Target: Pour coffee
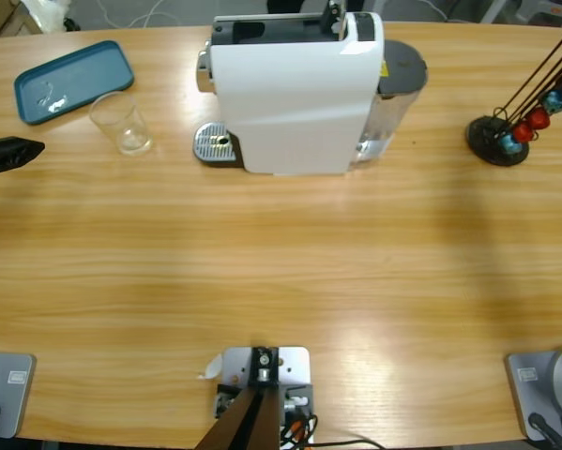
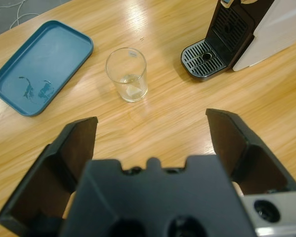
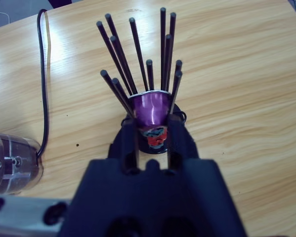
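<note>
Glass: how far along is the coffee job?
Done: nothing visible. The glass looks about empty and stands between the blue tray and the machine's drip tray, which is bare.
In hand: the right gripper is at a purple capsule in the rack; the left gripper is open, short of the glass.
Left: probably loading, brewing, pouring.

Beside the white coffee machine (image 1: 295, 94), the glass tumbler (image 2: 127, 74) shows nothing certain inside; coffee cannot be made out. The left tool (image 1: 8, 155) is cut off by the high view's edge. At the capsule rack (image 3: 148, 94), the right tool's (image 3: 150, 131) jaws are closed around the purple capsule.
</note>
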Controlling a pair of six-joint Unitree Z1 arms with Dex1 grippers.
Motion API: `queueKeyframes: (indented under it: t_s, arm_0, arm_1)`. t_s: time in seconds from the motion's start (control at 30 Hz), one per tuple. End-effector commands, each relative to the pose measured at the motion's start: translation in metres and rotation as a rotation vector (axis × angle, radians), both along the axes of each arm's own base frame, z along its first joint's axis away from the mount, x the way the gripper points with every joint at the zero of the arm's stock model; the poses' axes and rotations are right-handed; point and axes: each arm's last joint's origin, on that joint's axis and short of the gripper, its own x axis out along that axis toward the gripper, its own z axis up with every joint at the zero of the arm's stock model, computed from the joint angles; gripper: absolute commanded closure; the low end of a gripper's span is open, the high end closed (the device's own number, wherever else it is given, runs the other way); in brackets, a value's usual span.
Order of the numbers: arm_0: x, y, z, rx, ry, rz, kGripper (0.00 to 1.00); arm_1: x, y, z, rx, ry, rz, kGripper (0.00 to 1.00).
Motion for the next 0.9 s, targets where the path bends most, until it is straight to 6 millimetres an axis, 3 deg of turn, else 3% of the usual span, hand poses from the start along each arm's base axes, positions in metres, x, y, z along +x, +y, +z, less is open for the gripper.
queueKeyframes:
  t_s: [0.03, 0.23, 0.33, 0.6, 0.8, 0.9]
  arm_0:
    - [-0.003, 0.001, -0.010, 0.006, 0.019, 0.006, 0.055]
    - [-0.003, 0.001, -0.010, 0.006, 0.020, 0.006, 0.055]
    - [-0.003, 0.001, -0.010, 0.005, 0.019, 0.006, 0.055]
    - [-0.002, 0.001, -0.010, 0.002, 0.016, 0.006, 0.055]
    - [-0.002, 0.001, -0.010, 0.001, 0.017, 0.005, 0.055]
    - [-0.002, 0.000, -0.011, 0.002, 0.018, 0.005, 0.055]
  arm_1:
    - [-0.002, -0.004, -0.013, -0.023, 0.040, -0.024, 1.000]
    - [-0.006, -0.005, -0.008, -0.027, 0.020, -0.030, 1.000]
    - [-0.020, -0.007, 0.004, -0.024, -0.019, -0.018, 1.000]
    - [-0.039, -0.007, 0.049, -0.045, -0.080, 0.042, 1.000]
    - [-0.051, -0.002, 0.092, -0.050, -0.154, 0.102, 1.000]
    - [-0.056, 0.007, 0.121, -0.037, -0.185, 0.268, 1.000]
